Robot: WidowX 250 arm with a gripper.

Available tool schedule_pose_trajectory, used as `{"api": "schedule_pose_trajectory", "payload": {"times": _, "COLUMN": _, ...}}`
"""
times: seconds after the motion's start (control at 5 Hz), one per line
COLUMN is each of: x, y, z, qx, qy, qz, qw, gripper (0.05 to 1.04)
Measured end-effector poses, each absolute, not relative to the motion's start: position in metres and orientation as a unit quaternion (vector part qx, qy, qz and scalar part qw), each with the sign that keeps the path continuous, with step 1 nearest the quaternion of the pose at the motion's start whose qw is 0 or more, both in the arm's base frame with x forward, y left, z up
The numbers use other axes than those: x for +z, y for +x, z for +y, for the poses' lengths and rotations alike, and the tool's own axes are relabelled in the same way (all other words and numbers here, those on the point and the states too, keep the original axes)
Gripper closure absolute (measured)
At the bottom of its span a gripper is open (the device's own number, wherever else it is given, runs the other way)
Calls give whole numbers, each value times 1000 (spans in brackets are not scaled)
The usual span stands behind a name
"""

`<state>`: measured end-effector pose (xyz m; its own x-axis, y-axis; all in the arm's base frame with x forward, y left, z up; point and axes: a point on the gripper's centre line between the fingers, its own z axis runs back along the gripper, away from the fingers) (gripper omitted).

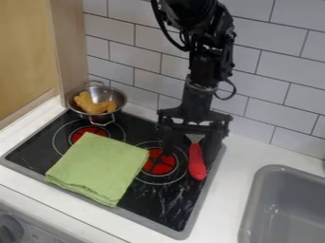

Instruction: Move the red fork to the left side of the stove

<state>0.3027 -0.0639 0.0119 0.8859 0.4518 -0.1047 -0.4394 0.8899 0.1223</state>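
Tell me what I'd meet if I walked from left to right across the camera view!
Round knob → green cloth → red fork → gray sink.

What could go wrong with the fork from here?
The open gripper straddles the red fork, which lies nearer one finger, so closing might push or twist it. The green cloth covers much of the left side of the stove, so the fork could land on it. A low swing might bump the metal bowl at back left.
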Motion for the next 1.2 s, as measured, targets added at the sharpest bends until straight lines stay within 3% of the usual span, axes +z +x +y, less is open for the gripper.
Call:
{"api": "schedule_pose_trajectory", "payload": {"times": 0.6, "x": 1, "y": 305, "z": -74, "qx": 230, "qy": 49, "qz": 58, "qw": 970, "gripper": 83}}
{"api": "schedule_pose_trajectory", "payload": {"times": 0.8, "x": 1, "y": 307, "z": -73, "qx": 235, "qy": 53, "qz": 53, "qw": 969, "gripper": 142}}
{"api": "schedule_pose_trajectory", "payload": {"times": 1.2, "x": -3, "y": 308, "z": -76, "qx": 230, "qy": 37, "qz": 37, "qw": 972, "gripper": 695}}
